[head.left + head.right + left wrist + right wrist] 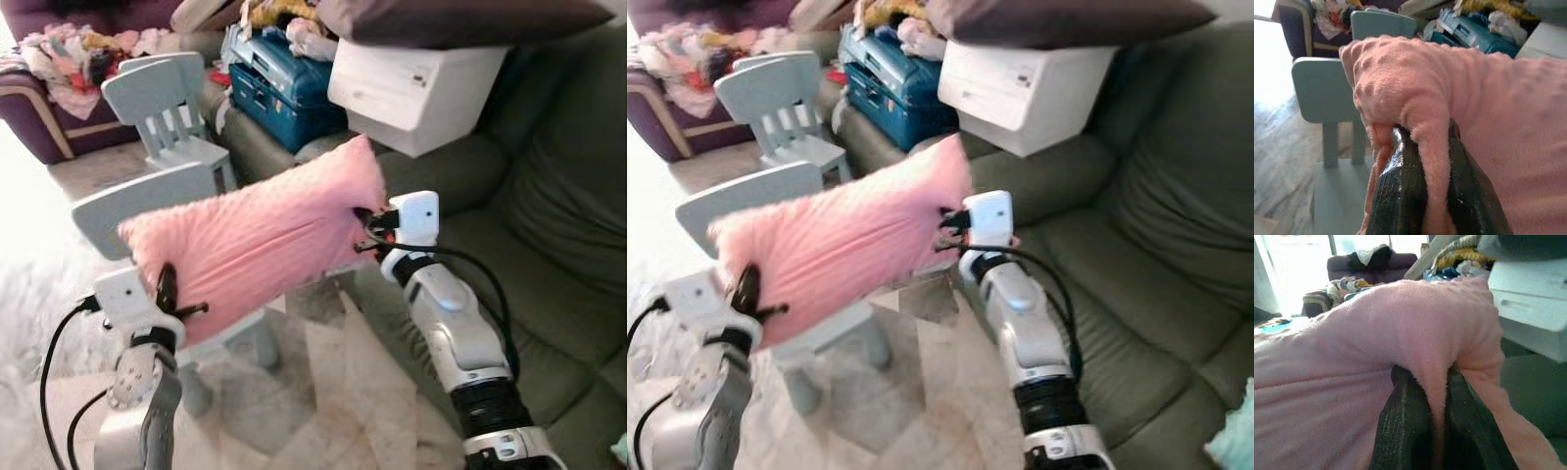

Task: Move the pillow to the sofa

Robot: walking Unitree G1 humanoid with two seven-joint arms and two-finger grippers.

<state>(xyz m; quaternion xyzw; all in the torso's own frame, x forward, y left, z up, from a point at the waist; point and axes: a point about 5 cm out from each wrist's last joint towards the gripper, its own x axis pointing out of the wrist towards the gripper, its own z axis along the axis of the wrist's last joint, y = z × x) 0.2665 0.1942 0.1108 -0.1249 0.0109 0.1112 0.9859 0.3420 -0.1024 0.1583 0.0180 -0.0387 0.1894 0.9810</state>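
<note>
The left claw [1425, 196] pinches a fold of the fluffy pink rectangular pillow [255, 240] at its lower left corner, black fingers [1400, 196] closed tight on the fabric. The pillow hangs in the air between both arms, tilted up to the right, in front of two pale blue plastic children's chairs [162, 98]. The right claw [1432, 431] clamps the pillow's right edge, fingers squeezed together on a ridge of cloth. Just to the right lies the dark green leather sofa [549, 255], carrying a white box [411, 88] and a blue suitcase [279, 83].
</note>
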